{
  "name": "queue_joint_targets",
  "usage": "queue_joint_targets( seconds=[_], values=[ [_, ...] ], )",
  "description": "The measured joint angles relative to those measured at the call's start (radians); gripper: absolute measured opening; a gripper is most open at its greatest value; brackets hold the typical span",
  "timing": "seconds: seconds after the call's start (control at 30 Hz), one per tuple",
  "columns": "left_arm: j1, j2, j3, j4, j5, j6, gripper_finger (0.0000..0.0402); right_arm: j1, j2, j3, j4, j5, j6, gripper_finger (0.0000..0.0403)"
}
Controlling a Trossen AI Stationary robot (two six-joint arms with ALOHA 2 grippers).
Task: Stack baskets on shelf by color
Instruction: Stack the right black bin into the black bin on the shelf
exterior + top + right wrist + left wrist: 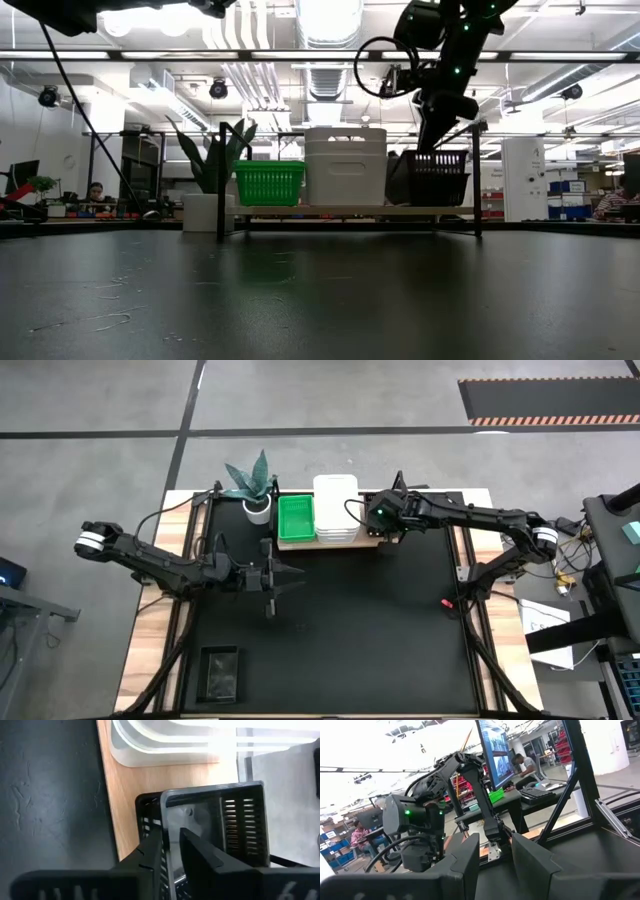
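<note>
Baskets sit in a row on the shelf (300, 544) in the high view: a green basket (296, 517), a stack of white ones (335, 508) beside it, and a stack of black ones, mostly hidden there under the right gripper (385, 528). The left gripper (290, 577) hovers over the bare table (350, 630), well apart from the shelf, and another black basket (220, 671) lies alone near the table's front left corner. A potted plant (256, 488) stands just left of the green one.

From table height, the black stack on the shelf (436, 177) shows plainly at the right end, touching the board, with the right gripper above it; the green (269, 183) and white (345, 166) ones stand beside it.

The left wrist camera shows its own two fingers (465, 860) apart with nothing between them.

Only the right wrist camera shows the grip closely: the fingers (155, 855) straddle the upper black basket's wall (215, 827), one inside, one outside; whether they still pinch it I cannot tell.
</note>
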Motion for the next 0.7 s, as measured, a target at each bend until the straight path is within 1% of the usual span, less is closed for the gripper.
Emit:
queue_joint_targets(
  seconds=[0.13,0.3,0.57,0.7],
  values=[
    [0.0,0.0,0.0,0.002,0.0,-0.001,0.0099,-0.004,0.0,0.014,0.001,0.0,0.039,0.0085],
    [0.0,0.0,0.0,0.002,0.0,-0.002,0.0099,-0.003,0.0,0.074,-0.008,-0.002,0.084,0.0113],
    [0.0,-0.004,-0.001,-0.003,0.0,-0.003,0.0099,-0.003,0.0,0.181,-0.044,-0.009,0.085,0.013],
    [0.0,-0.004,-0.001,-0.003,0.0,-0.003,0.0099,-0.003,-0.001,0.205,-0.05,-0.009,0.084,0.0132]
  ],
)
